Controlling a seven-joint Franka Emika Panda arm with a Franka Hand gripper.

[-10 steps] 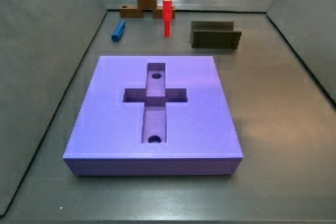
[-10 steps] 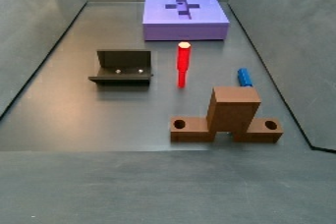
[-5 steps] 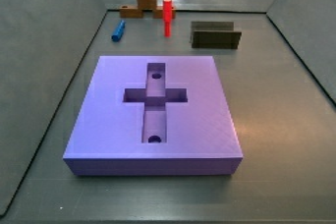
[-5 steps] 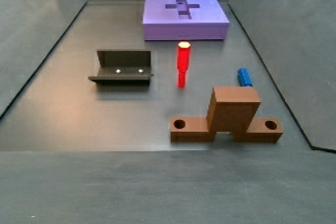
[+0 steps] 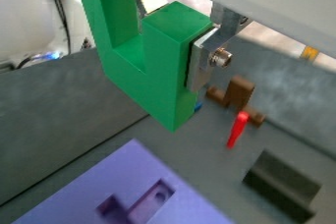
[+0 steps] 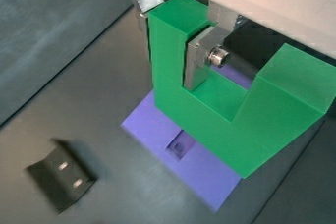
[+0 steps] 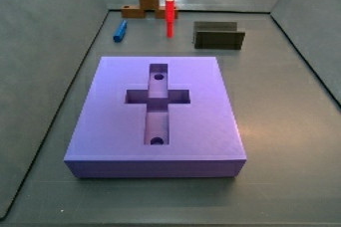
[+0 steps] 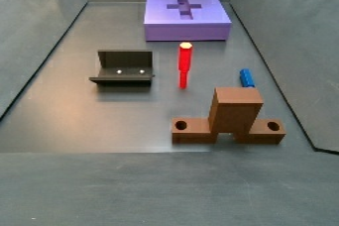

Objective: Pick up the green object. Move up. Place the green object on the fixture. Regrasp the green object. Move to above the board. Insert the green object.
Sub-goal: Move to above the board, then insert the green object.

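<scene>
My gripper (image 5: 165,43) shows only in the wrist views, high above the floor, and is out of both side views. It is shut on the bright green U-shaped object (image 5: 144,56), one prong clamped between the silver fingers (image 6: 197,59), prongs pointing up toward the wrist. The same hold shows in a wrist view of the gripper (image 6: 178,41) and green object (image 6: 223,105). The purple board (image 7: 120,112) with its cross recess lies on the floor (image 8: 166,22) and sits below the green object (image 6: 148,122). The dark fixture (image 7: 218,36) stands empty (image 8: 123,68), well apart from the gripper.
A red post (image 8: 185,64), a small blue peg (image 8: 247,77) and an orange-brown block (image 8: 235,116) stand beyond the fixture, away from the board. Grey walls enclose the floor on all sides.
</scene>
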